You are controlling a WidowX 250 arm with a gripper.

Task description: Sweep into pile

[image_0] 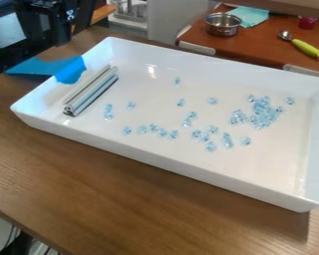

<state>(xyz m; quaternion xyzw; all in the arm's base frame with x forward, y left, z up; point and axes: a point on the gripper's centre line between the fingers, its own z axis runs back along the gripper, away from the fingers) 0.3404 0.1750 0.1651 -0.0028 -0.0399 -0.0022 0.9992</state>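
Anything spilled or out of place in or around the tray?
No spill visible: the clear light-blue beads I see are inside the white rectangular tray. One oddity: a bright blue tape-like piece laps over the tray's left rim beside the silver grooved metal bar, perhaps a makeshift fix.

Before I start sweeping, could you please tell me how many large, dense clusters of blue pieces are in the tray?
1: the cluster toward the right of the tray. Its pieces overlap, so some may be hidden.

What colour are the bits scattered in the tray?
Clear pale blue bits, seen best in the camera view.
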